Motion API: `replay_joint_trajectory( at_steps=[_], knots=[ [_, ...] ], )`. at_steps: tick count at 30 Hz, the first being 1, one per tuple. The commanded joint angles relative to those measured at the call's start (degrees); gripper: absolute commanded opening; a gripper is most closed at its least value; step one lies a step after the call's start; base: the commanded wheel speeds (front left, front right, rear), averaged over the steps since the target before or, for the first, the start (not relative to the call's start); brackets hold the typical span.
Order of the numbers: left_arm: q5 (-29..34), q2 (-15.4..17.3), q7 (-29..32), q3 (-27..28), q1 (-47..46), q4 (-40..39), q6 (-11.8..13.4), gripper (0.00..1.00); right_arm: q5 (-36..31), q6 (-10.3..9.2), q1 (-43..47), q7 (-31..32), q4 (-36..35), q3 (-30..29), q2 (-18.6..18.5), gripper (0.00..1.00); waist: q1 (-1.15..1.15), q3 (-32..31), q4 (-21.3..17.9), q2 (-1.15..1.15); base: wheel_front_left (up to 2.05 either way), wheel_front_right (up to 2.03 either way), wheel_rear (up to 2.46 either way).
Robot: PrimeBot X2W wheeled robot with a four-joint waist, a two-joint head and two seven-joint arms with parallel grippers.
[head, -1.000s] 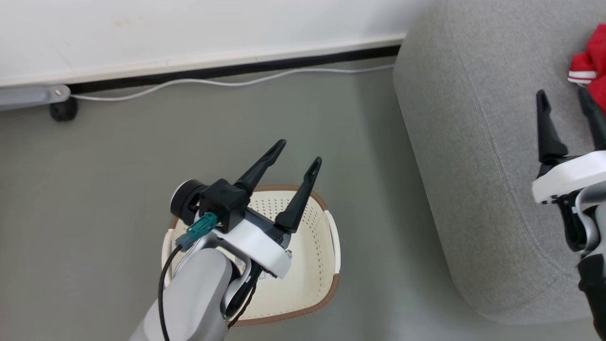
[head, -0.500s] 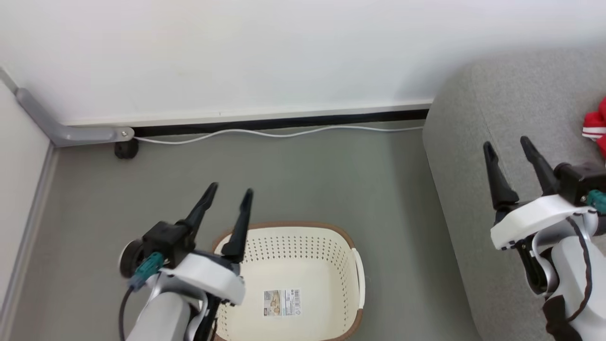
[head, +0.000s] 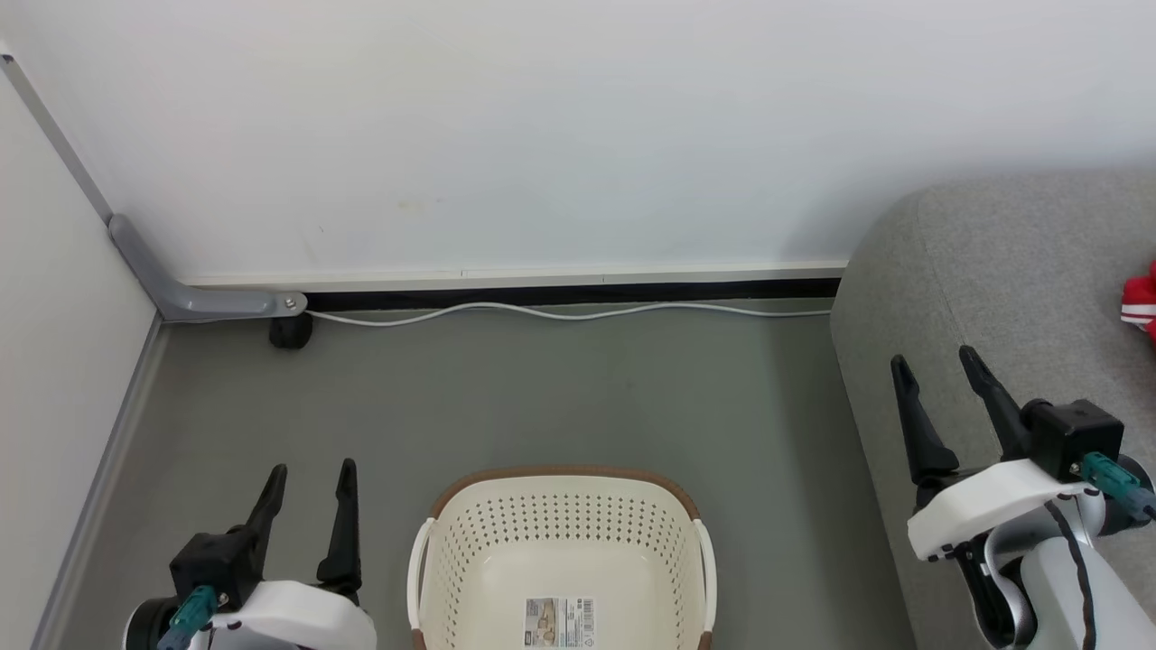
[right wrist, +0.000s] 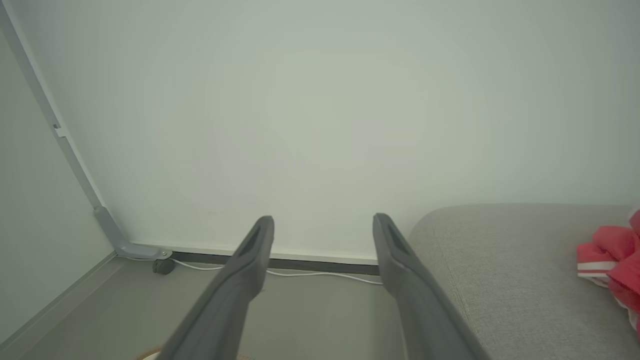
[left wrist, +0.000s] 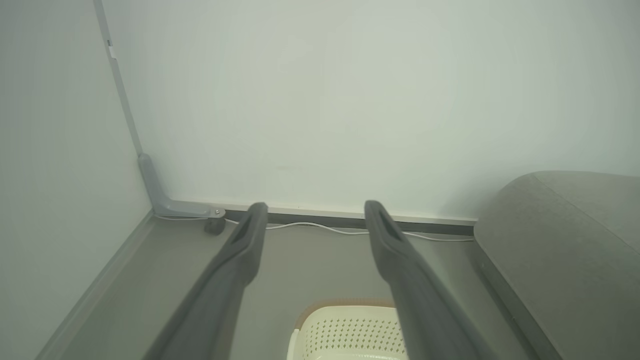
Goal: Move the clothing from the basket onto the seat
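The cream basket [head: 433, 533] with a brown rim stands on the floor at the bottom centre, holding nothing but a barcode sticker [head: 560, 621] on its bottom; its far rim [left wrist: 345, 306] also shows in the left wrist view. Red clothing [head: 1140, 302] with white stripes lies on the grey seat [head: 1011, 271] at the right edge, and the same clothing [right wrist: 607, 255] shows on the seat [right wrist: 500, 260] in the right wrist view. My left gripper [head: 309, 469] is open, left of the basket. My right gripper [head: 935, 359] is open above the seat's near edge, left of the clothing.
A white wall with a black baseboard [head: 560, 293] runs behind the grey floor. A white cable [head: 542, 312] lies along it. A grey bracket [head: 217, 302] and a small black wheel [head: 291, 332] sit in the left corner, where a side wall [head: 54, 343] closes in.
The head camera has tilted up, showing more wall. My left gripper has moved off the basket to its left side. My right gripper has drawn away from the clothing.
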Motion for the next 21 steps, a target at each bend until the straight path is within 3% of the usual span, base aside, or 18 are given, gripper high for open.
replay_joint_trajectory(
  at_steps=[1,21],
  knots=[
    [1.01,0.72,-0.35,2.66,-0.55,-1.53,0.69,1.00,-0.59,0.07,0.51,-0.60,-1.90,0.87,-0.02,1.00,0.00,-0.41,0.18,0.00,0.00,0.00,0.00],
    [5.72,-1.30,-0.35,7.92,5.36,-5.70,-0.53,1.00,-3.14,0.07,8.11,-0.60,-2.05,-0.61,2.65,1.00,0.00,-1.96,0.05,0.00,0.00,0.00,0.00]
  ],
)
